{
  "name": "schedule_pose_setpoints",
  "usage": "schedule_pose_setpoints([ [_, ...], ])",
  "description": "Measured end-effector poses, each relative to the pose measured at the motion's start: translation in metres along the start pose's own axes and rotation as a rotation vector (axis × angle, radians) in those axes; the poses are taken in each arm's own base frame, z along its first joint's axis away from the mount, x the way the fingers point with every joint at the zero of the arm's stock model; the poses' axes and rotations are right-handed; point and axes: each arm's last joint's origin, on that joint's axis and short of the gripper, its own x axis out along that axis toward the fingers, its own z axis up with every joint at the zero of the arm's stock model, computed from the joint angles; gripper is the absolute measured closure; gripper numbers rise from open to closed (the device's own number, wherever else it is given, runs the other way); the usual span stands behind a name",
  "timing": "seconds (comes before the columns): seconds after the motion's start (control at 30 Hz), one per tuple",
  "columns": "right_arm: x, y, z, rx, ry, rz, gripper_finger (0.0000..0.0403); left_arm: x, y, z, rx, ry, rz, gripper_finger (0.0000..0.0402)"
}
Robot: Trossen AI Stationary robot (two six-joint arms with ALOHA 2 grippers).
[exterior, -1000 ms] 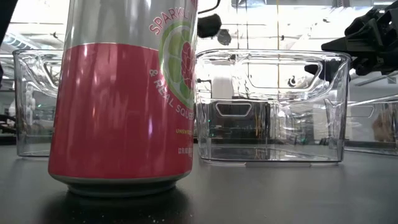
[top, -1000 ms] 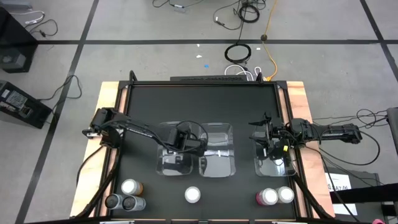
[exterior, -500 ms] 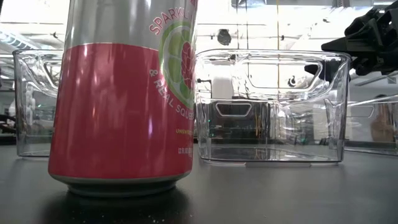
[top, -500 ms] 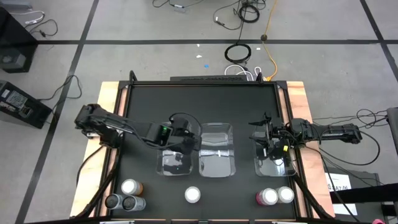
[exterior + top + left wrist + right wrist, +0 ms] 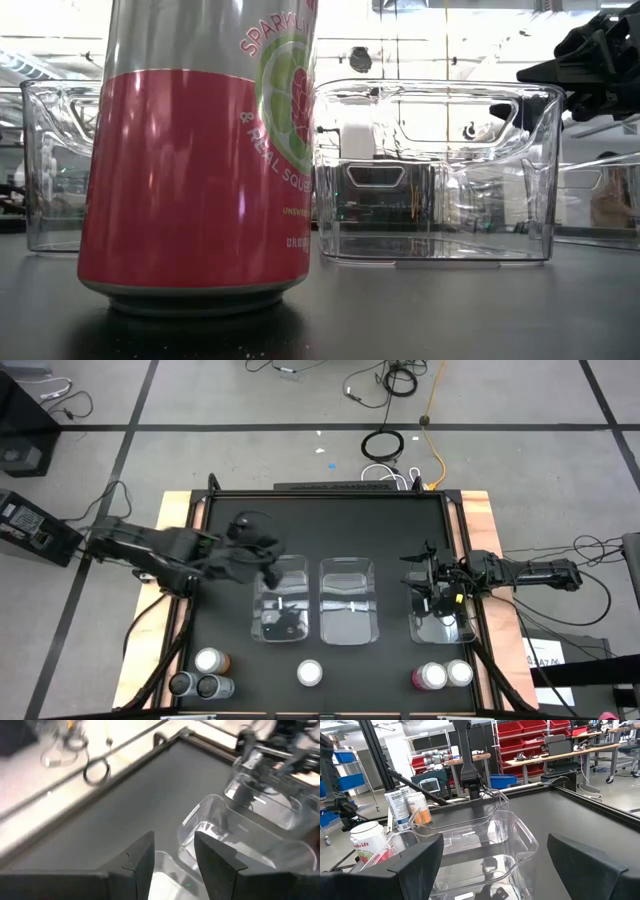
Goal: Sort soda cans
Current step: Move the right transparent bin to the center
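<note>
Six soda cans stand upright near the table's near edge. An orange-brown one (image 5: 210,660) and two silver-grey ones (image 5: 199,686) are at the left, a red-pink can (image 5: 310,673) in the middle, and two more (image 5: 444,675) at the right. The middle can (image 5: 200,170) fills the low view. My left gripper (image 5: 268,552) (image 5: 172,842) is open and holds nothing, by the far-left corner of the left clear bin (image 5: 280,605). My right gripper (image 5: 425,588) (image 5: 495,840) hangs wide open and empty over the right bin (image 5: 440,618).
Three clear plastic bins stand in a row across the table's middle; the middle bin (image 5: 348,600) (image 5: 435,170) is between the two arms. A raised black frame (image 5: 330,493) edges the table. The far quarter of the black tabletop (image 5: 330,525) is bare.
My left arm has drawn back from over the left bin toward the table's left and far side, and its gripper now sits off the bin's far-left corner. The cans and bins have stayed in place.
</note>
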Motion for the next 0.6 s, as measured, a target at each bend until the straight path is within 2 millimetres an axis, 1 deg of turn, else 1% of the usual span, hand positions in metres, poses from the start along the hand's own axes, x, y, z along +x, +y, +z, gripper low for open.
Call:
schedule_pose_setpoints([
  [0.13, 0.0, 0.0, 0.0, 0.0, 0.0, 0.0, 0.0053, -0.028, 0.021, 0.003, 0.134, -0.049, -0.054, 0.0253],
  [0.27, 0.0, 0.0, 0.0, 0.0, 0.0, 0.0, 0.0053, -0.042, 0.043, -0.01, 0.198, -0.067, -0.084, 0.0253],
  [0.33, 0.0, 0.0, 0.0, 0.0, 0.0, 0.0, 0.0053, -0.044, 0.055, -0.021, 0.213, -0.061, -0.092, 0.0253],
  [0.43, 0.0, 0.0, 0.0, 0.0, 0.0, 0.0, 0.0053, -0.041, 0.067, -0.042, 0.209, -0.071, -0.132, 0.0253],
  [0.5, 0.0, 0.0, 0.0, 0.0, 0.0, 0.0, 0.0053, -0.036, 0.072, -0.057, 0.18, -0.094, -0.2, 0.0253],
  [0.6, 0.0, 0.0, 0.0, 0.0, 0.0, 0.0, 0.0053, -0.024, 0.074, -0.081, 0.156, -0.146, -0.347, 0.0253],
])
